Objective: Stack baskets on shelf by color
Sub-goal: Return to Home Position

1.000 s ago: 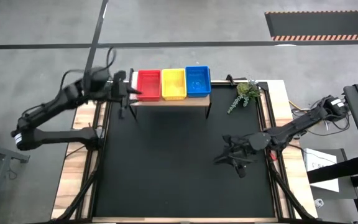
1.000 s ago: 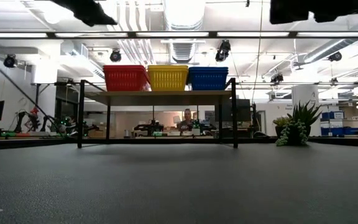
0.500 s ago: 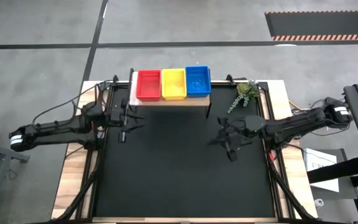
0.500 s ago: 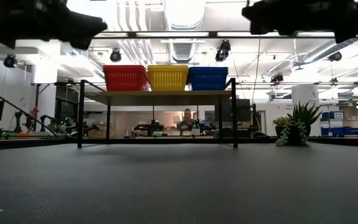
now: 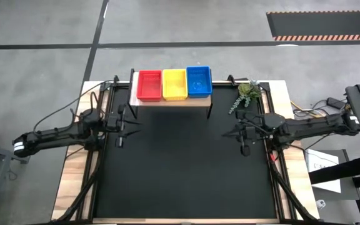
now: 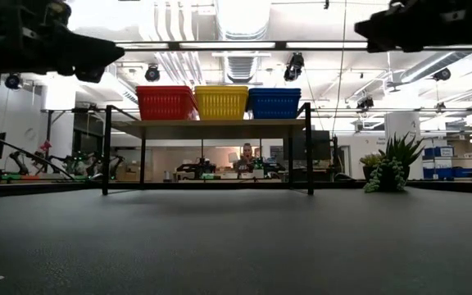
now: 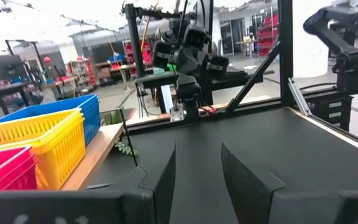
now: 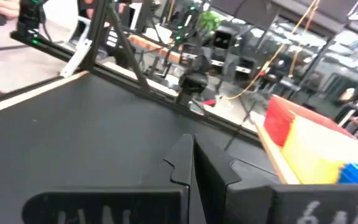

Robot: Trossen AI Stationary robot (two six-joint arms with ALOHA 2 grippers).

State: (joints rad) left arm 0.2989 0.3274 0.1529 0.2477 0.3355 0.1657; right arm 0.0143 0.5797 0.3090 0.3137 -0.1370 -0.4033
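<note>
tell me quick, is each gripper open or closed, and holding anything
Left gripper: open, holding nothing.
Right gripper: closed, holding nothing.

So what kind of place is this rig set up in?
Most likely a robotics lab in an industrial-style hall. Exposed ducts and pipes run across the ceiling, a bare concrete floor carries a hazard-striped mat, and benches crowded with equipment stand behind the shelf.

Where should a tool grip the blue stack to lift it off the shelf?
Likely the blue stack by its wall away from the yellow stack, pinched over the rim from above: open top, that side free, yellow crowds the other.
</note>
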